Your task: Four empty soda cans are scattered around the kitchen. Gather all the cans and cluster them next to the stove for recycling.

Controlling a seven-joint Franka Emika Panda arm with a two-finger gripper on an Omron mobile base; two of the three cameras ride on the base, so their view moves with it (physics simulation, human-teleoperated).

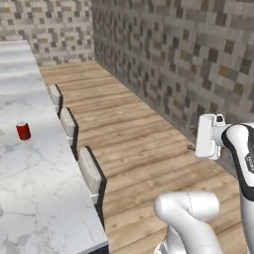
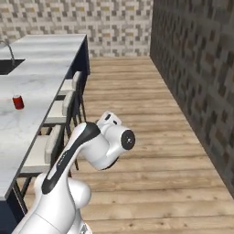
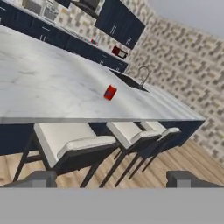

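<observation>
On the marble island (image 1: 44, 198) a red soda can (image 1: 23, 131) stands upright, its label unreadable; the end effector (image 3: 113, 178) is spread, empty.

Your path to the red soda can (image 3: 110, 92) crosses three stools (image 3: 76, 142) along the island counter (image 3: 52, 87) edge; bare marble surrounds the can; the sink faucet (image 3: 143, 75) stands beyond it.
</observation>
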